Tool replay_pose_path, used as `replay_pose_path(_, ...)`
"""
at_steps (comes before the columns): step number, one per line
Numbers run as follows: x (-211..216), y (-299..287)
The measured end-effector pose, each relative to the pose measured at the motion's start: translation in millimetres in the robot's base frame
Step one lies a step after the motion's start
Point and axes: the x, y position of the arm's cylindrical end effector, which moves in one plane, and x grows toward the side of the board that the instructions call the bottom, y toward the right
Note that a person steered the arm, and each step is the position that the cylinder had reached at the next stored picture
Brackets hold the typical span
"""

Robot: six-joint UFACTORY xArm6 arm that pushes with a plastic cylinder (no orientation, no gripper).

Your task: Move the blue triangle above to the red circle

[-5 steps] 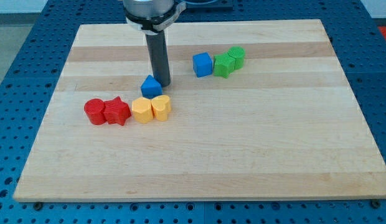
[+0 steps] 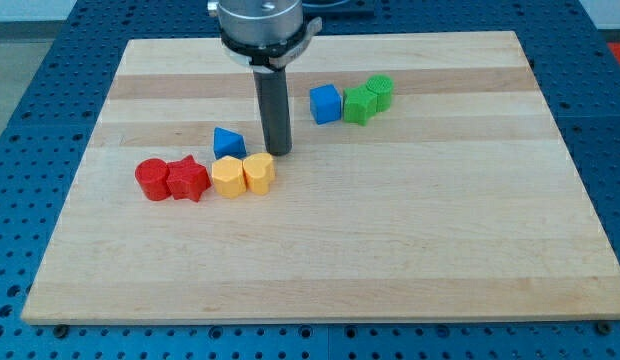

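Observation:
The blue triangle lies left of the board's middle, just above the yellow hexagon. The red circle sits at the left end of a row of blocks, down and to the left of the triangle. My tip rests on the board to the right of the blue triangle, a small gap apart, and just above and right of the yellow heart.
A red star touches the red circle's right side. A yellow hexagon and a yellow heart follow in the same row. A blue cube and two green blocks stand at the view's upper right on the wooden board.
The blue triangle has shifted a little to the left. My tip has moved to the right and slightly down, away from the triangle.

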Motion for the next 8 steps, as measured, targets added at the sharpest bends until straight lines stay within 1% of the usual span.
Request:
replay_pose_path(2,2,-13)
replay_pose_path(6,-6,-72)
replay_pose_path(8,-13,-79)
